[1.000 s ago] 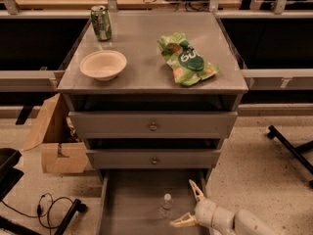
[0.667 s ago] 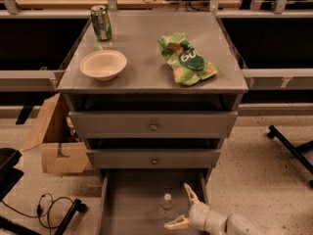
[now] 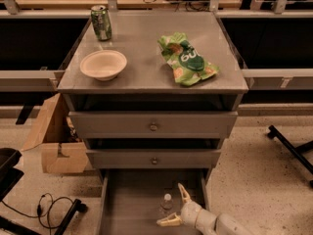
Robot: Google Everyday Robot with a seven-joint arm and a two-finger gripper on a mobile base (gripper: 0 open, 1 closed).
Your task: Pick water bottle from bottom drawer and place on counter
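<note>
Upright, the water bottle (image 3: 167, 203) stands with its long axis vertical and its cap on top, between the widely spread fingers of the gripper (image 3: 169, 205), which do not visibly touch it. Beneath the gripper lies the flat grey floor of the pulled-out bottom drawer (image 3: 128, 199); well above it the counter (image 3: 146, 80) carries a green soda can (image 3: 101, 22), a pale bowl (image 3: 103, 64) and a green snack bag (image 3: 188, 60), while a cardboard box (image 3: 55, 141) sits on the speckled floor (image 3: 254, 170) off to its left. Small and clear, the bottle has a white cap.
</note>
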